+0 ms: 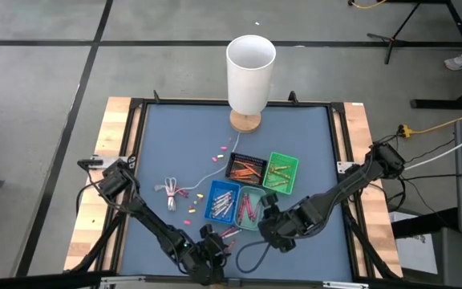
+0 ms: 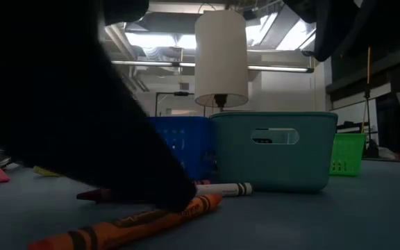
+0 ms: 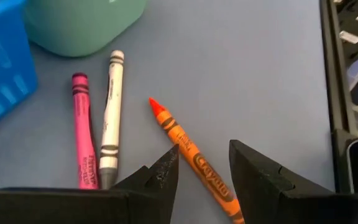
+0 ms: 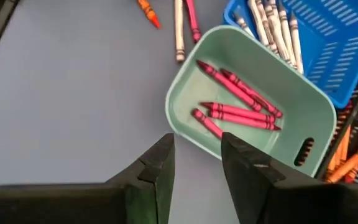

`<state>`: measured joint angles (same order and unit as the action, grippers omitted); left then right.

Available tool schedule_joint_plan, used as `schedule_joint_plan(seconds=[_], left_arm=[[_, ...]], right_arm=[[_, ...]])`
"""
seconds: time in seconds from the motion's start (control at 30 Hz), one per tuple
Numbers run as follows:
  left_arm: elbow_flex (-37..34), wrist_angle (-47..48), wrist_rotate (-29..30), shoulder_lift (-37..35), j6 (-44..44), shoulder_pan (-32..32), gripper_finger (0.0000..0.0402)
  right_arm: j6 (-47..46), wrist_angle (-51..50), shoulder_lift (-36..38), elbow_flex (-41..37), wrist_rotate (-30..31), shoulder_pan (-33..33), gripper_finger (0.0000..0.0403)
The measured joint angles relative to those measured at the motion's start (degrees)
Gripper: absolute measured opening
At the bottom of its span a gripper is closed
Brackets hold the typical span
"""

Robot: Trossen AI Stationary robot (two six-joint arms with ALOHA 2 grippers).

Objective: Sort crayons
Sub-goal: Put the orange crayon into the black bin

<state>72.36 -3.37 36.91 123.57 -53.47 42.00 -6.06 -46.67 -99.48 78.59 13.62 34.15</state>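
Note:
Three loose crayons lie on the blue mat near its front edge: orange point(image 3: 191, 149), white point(image 3: 111, 112) and pink point(image 3: 83, 134). My left gripper point(image 3: 204, 171) is low over the mat and open, one finger on each side of the orange crayon's rear half. Whether a finger touches it, I cannot tell. The low view shows that orange crayon point(image 2: 137, 223) lying flat by a dark fingertip point(image 2: 180, 201). My right gripper point(image 4: 194, 165) is open and empty above the near rim of the teal tray point(image 4: 185, 93), which holds pink crayons point(image 4: 241, 106). The blue tray point(image 4: 328, 68) beside it holds pale crayons point(image 4: 278, 31).
A black tray point(image 1: 245, 167) of orange crayons and a green tray point(image 1: 281, 172) stand beyond the blue and teal ones. A tall white cylinder on a wooden base point(image 1: 251, 64) stands at the far edge. A white cord point(image 1: 207, 172) and scattered small pink and yellow pieces lie mid-mat.

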Motion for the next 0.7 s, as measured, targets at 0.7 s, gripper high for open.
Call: schedule_joint_plan(seconds=[0.7], left_arm=[[0.2,8.83,0.88,-0.24,3.04,1.23,0.0125]], right_arm=[[0.45,3.33,0.0,0.0,-1.72,-0.04,0.0128]])
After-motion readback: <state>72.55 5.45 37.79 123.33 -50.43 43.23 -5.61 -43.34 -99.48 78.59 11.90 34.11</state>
